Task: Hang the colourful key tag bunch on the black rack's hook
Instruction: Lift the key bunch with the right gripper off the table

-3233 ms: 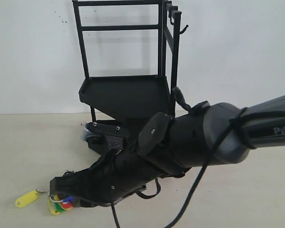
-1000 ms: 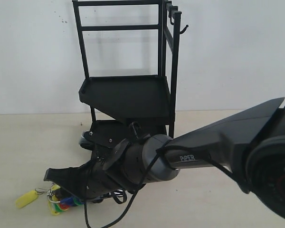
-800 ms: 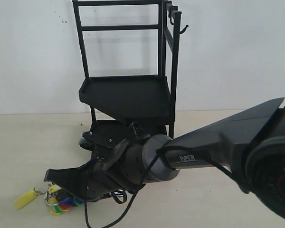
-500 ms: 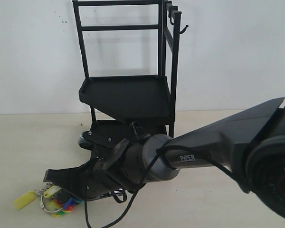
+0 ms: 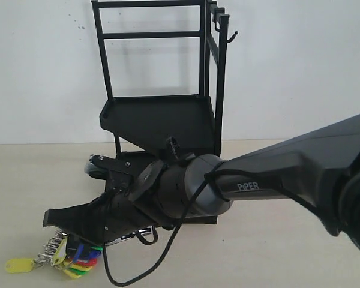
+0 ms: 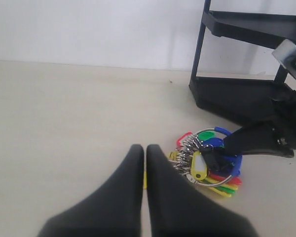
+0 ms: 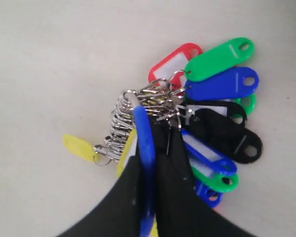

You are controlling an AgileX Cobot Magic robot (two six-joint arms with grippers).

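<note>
The colourful key tag bunch [image 5: 72,261] sits low at the front left of the table, its yellow tag [image 5: 17,264] trailing to the left. My right gripper [image 5: 65,239] reaches across from the right and is shut on the bunch's blue-sleeved wire loop [image 7: 146,138], with the tags fanned out beside the fingers [image 7: 180,168]. The tags touch the table. My left gripper [image 6: 144,149] is shut and empty, a short way from the bunch [image 6: 207,163]. The black rack [image 5: 162,120] stands behind, and its hook [image 5: 231,37] juts from the upper right post.
The rack's lower tray and post [image 6: 237,94] stand close behind the bunch. A white wall backs the beige table [image 5: 300,252]. The right arm's cable [image 5: 162,252] loops down near the table.
My right gripper has shifted left and down, and has shut on the bunch. The yellow tag has slid further left. The rack has not moved.
</note>
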